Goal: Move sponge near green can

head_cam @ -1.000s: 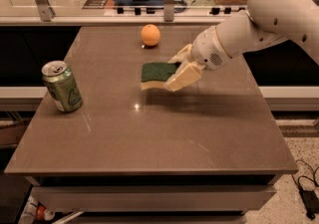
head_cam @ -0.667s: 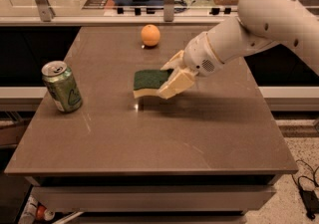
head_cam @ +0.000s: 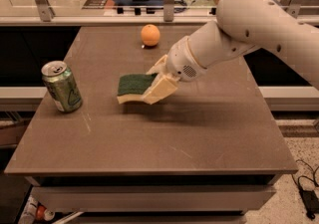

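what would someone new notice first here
The big white arm reaching in from the right stands out, its gripper closed on the sponge over the middle of the brown table. The green can stands upright near the table's left edge, apart from the sponge. An orange sits toward the far edge.

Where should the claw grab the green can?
Probably grip the green can around its round middle, coming sideways from the centre of the table: it stands upright near the left edge. The claw hangs mid-table, shut on the sponge.
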`<act>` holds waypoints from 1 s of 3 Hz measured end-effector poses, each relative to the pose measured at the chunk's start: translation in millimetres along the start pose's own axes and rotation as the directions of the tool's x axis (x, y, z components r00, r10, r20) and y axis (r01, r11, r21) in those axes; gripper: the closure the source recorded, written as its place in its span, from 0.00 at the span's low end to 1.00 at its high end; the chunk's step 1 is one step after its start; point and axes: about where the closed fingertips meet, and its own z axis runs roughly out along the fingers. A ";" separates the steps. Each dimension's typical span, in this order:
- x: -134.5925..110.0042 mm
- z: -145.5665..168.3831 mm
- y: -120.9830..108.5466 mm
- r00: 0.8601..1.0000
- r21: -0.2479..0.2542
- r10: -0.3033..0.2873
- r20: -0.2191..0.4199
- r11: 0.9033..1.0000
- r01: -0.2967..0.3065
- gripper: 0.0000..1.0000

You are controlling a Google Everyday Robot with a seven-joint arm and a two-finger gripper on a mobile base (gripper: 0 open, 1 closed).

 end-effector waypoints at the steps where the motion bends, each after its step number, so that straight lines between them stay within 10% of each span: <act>1: -19.4 20.0 4.0 1.000 0.022 0.009 0.016 1.000 -0.009 1.00; 3: -38.9 59.3 23.1 0.999 0.001 0.043 -0.012 0.999 -0.043 1.00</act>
